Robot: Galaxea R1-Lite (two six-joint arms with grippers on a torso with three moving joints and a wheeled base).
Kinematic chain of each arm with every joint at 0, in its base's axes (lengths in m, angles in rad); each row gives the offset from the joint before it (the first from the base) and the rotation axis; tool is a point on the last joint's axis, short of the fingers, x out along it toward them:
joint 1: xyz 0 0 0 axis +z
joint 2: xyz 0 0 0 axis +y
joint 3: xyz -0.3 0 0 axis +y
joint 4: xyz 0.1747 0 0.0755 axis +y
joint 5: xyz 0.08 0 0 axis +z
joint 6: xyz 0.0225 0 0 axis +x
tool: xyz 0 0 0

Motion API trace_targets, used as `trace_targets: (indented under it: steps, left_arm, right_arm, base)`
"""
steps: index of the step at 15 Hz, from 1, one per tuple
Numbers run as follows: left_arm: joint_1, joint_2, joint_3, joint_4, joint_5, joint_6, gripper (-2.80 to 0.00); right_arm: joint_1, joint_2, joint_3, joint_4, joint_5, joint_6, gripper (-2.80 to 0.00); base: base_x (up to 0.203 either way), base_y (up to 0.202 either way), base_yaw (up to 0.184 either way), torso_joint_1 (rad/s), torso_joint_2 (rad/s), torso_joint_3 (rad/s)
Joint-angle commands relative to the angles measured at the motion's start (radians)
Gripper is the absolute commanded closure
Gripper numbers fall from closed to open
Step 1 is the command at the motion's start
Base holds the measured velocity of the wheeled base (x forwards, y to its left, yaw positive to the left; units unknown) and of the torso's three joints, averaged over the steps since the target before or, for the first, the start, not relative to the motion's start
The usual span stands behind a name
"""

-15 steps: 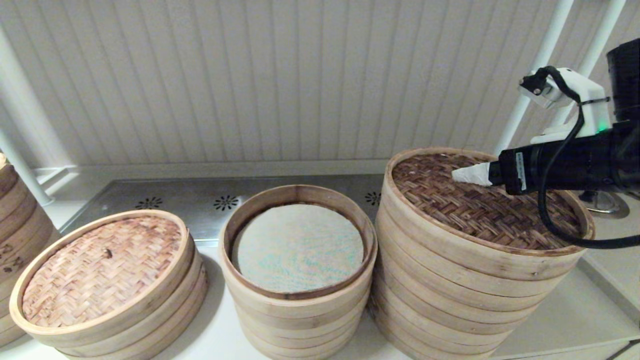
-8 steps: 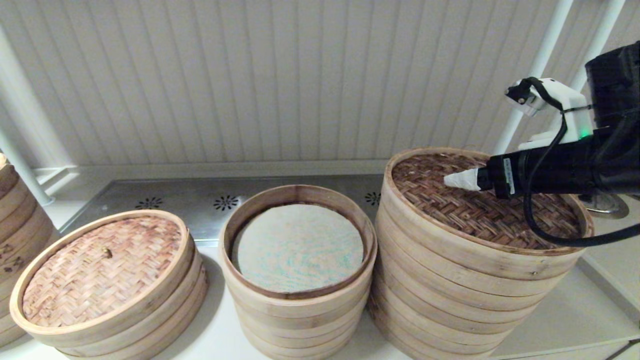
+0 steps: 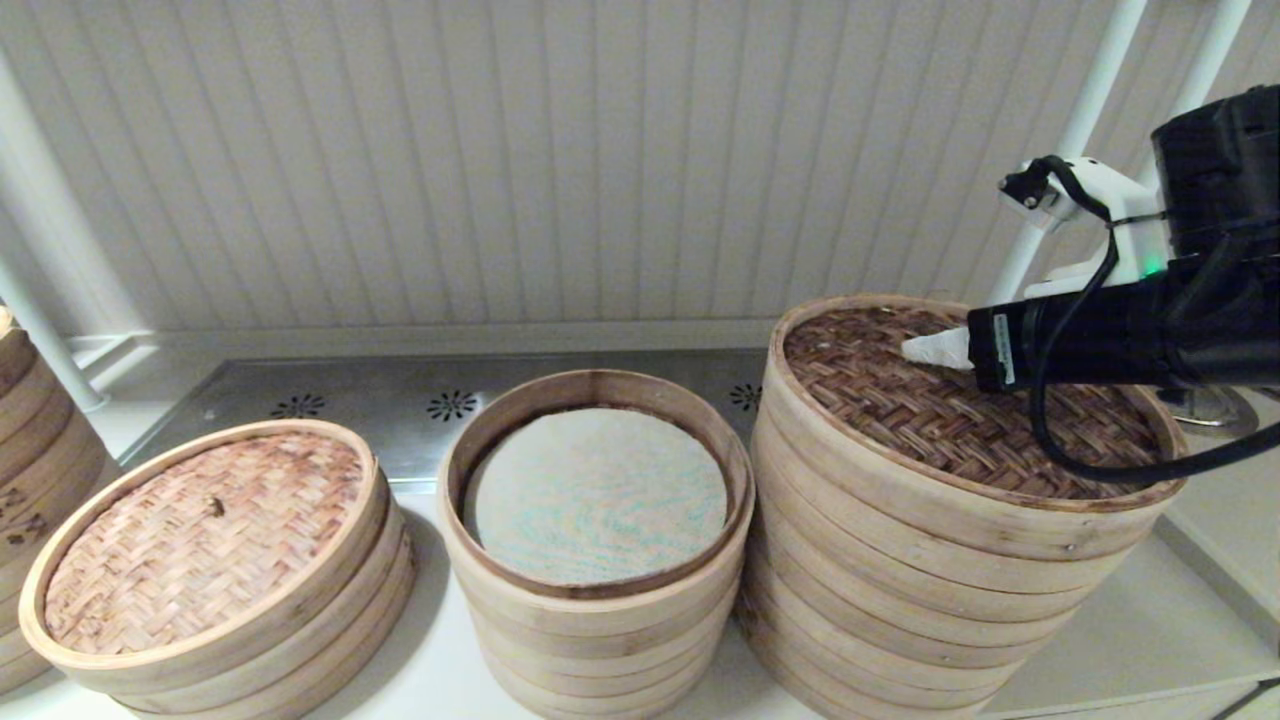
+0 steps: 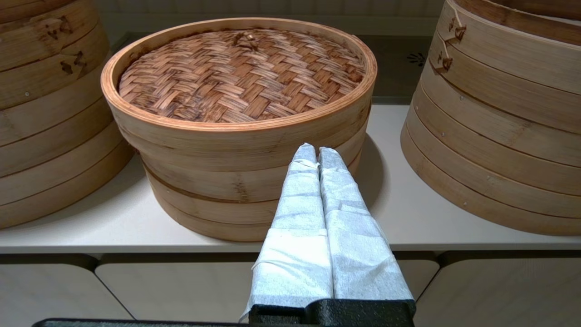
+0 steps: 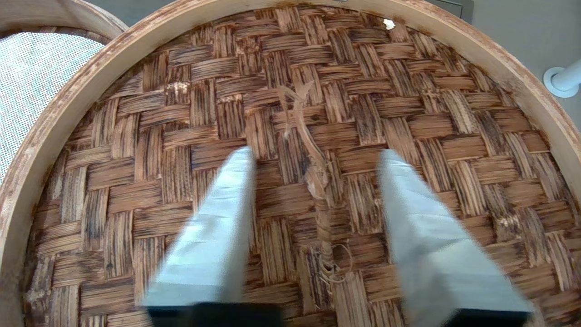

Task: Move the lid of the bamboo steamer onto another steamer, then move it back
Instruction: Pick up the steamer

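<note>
The bamboo steamer lid (image 3: 900, 420), dark brown weave in a pale hoop, lies on the widest, tallest steamer stack (image 3: 900, 600) at the right. My right gripper (image 3: 935, 348) hovers just over the lid's middle. In the right wrist view the lid (image 5: 290, 91) fills the frame, and the right gripper (image 5: 315, 154) is open, one finger on each side of the thin handle strip (image 5: 313, 172), holding nothing. My left gripper (image 4: 316, 150) is shut and empty, parked low in front of the left steamer. The stack's liner is hidden under the lid.
An uncovered narrower steamer with a bluish liner (image 3: 595, 495) stands in the middle. A low steamer with a pinkish-tan lid (image 3: 200, 540) sits at the left, and another stack (image 3: 30, 420) at the far left. White poles (image 3: 1080, 130) rise behind the right arm.
My right arm has shifted a little to the left over the lid; its fingertip dipped toward the weave and then rose slightly. The lid has not moved.
</note>
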Motion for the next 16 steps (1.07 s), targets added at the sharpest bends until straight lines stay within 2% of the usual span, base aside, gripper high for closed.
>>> trace_targets:
  steps: [1, 16]
  left_arm:
    - [0.000, 0.000, 0.000, 0.000, 0.001, -0.001, 0.00]
    - [0.000, 0.000, 0.000, 0.000, 0.001, -0.001, 0.00]
  right_arm:
    - [-0.001, 0.000, -0.001, 0.001, 0.000, -0.002, 0.00]
    - [-0.002, -0.035, -0.031, -0.006, 0.006, 0.003, 0.00]
  base:
    - [0.000, 0.000, 0.000, 0.000, 0.00, 0.000]
    - [0.000, 0.000, 0.000, 0.000, 0.00, 0.000]
